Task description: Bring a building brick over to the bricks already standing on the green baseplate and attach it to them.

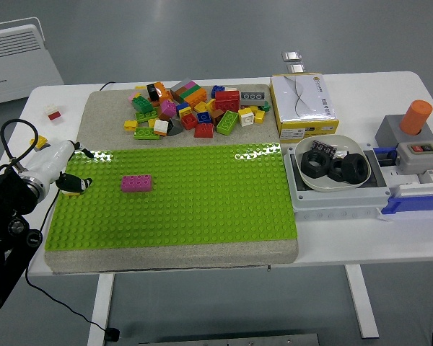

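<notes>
At the green baseplate [173, 205] left edge, the left robot hand [66, 180] is open over a small brick [71, 187]; joining to the magenta brick [136, 183] remains.

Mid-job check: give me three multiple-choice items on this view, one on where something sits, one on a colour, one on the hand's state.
1. Where does the loose brick pile lie?
A. behind the green baseplate
B. in the white bowl
C. on the yellow box

2. What colour is the brick standing on the baseplate?
A. blue
B. magenta
C. orange

3. What is the left hand doing?
A. resting spread on the box
B. gripping the orange cylinder
C. hovering open over a pale brick at the baseplate's left edge

Key: 1 A, pile on the grey mat; 2 B, magenta; 3 C, fingers stand apart over it.
</notes>
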